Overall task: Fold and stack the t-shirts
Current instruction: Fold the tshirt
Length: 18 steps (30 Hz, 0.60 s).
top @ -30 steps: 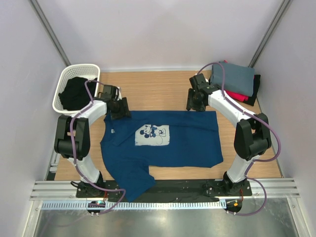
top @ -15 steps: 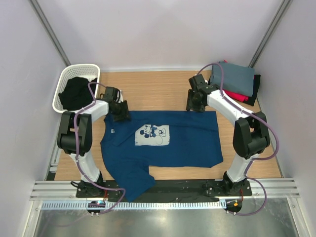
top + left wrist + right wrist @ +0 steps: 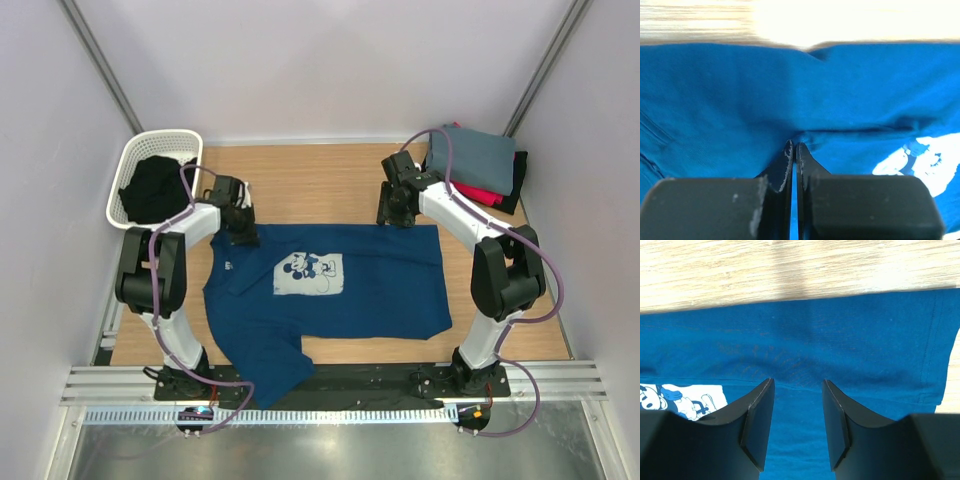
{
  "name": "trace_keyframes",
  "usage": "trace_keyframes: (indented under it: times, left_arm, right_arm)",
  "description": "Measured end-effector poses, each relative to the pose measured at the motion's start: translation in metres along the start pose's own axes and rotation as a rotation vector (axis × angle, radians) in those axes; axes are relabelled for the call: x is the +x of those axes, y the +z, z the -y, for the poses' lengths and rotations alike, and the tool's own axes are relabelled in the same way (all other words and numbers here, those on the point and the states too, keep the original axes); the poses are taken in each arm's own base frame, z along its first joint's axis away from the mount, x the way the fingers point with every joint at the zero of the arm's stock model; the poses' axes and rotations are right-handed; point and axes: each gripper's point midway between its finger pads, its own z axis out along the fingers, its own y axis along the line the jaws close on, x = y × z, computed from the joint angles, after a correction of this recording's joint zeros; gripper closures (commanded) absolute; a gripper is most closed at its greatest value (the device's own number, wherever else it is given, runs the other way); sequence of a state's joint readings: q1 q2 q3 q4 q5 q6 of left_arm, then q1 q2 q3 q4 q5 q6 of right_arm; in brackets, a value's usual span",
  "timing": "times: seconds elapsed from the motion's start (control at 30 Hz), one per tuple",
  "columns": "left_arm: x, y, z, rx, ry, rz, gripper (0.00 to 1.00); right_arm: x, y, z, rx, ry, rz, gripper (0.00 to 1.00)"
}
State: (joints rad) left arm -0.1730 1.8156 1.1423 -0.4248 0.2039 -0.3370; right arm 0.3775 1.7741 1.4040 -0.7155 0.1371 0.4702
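Note:
A navy blue t-shirt [image 3: 340, 295] with a pale Mickey Mouse print [image 3: 309, 273] lies spread flat on the wooden table, one sleeve hanging over the near edge. My left gripper [image 3: 243, 233] is at the shirt's far left corner. In the left wrist view its jaws [image 3: 794, 146] are shut, with a thin fold of the blue cloth [image 3: 740, 100] pinched between them. My right gripper [image 3: 398, 214] rests at the shirt's far edge, right of centre. Its fingers [image 3: 798, 384] stand open over flat blue cloth [image 3: 850, 340]. Folded grey [image 3: 472, 152], red [image 3: 482, 193] and black [image 3: 519, 178] t-shirts are stacked at the back right.
A white laundry basket [image 3: 165, 133] sits at the back left with a dark garment [image 3: 150, 187] inside. Bare wooden table [image 3: 320, 180] shows between the two grippers and the back wall. Side walls stand close on both sides.
My left gripper has closed from open onto the blue cloth at the shirt's far left corner. The right gripper has stayed open in about the same place.

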Motion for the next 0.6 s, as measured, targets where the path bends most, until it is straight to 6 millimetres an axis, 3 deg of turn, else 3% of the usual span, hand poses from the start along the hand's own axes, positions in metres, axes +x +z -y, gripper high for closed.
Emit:
trace_keyframes:
  times: [0.1, 0.3, 0.43, 0.6]
  left_arm:
    - [-0.001, -0.01, 0.013, 0.01, 0.027, 0.02, 1.0]
    - [0.007, -0.045, 0.064, 0.066, 0.105, 0.098, 1.0]
    - [0.032, -0.057, 0.085, 0.079, 0.142, 0.099, 1.0]
    - [0.071, -0.054, 0.098, 0.062, 0.19, 0.034, 1.0]
  right_arm:
    - [0.0, 0.0, 0.001, 0.006, 0.007, 0.002, 0.52]
    - [0.01, 0.007, 0.008, 0.037, 0.021, -0.014, 0.52]
    - [0.024, 0.015, 0.017, 0.074, 0.031, -0.043, 0.52]
    - [0.043, 0.025, 0.028, 0.113, 0.039, -0.086, 0.52]
